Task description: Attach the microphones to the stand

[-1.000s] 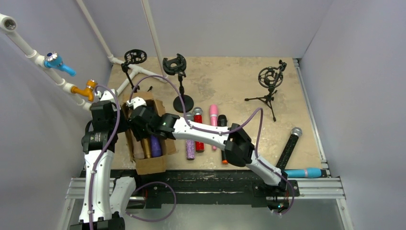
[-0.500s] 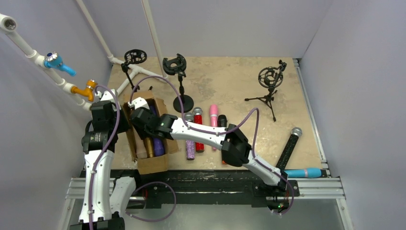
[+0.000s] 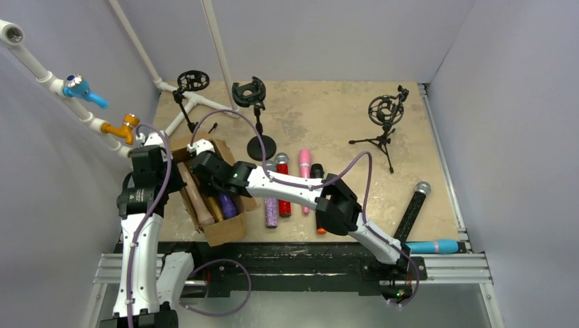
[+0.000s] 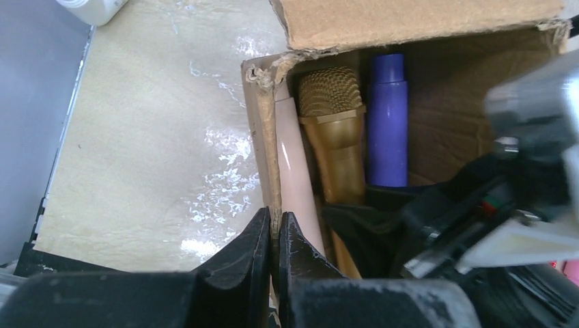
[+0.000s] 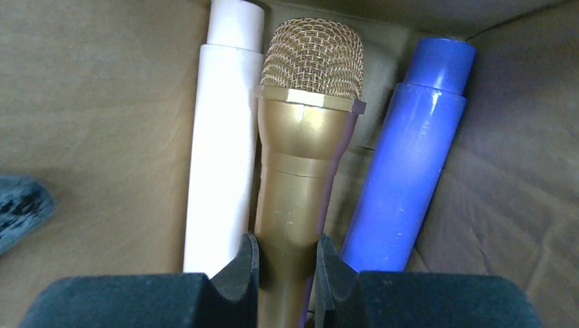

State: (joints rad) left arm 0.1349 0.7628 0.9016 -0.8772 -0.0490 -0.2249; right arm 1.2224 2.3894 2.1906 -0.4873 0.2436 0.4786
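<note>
Snugly inside right pincer point(image 5: 285, 251): gold microphone point(image 5: 311, 137)

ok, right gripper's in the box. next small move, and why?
Probably draw the right gripper back out of the cardboard box with the gold microphone, along its handle. Its fingers sit against both sides of that handle, a peach microphone and a purple microphone lie close on either side, and the left gripper pinches the box wall, likely steadying it.
</note>
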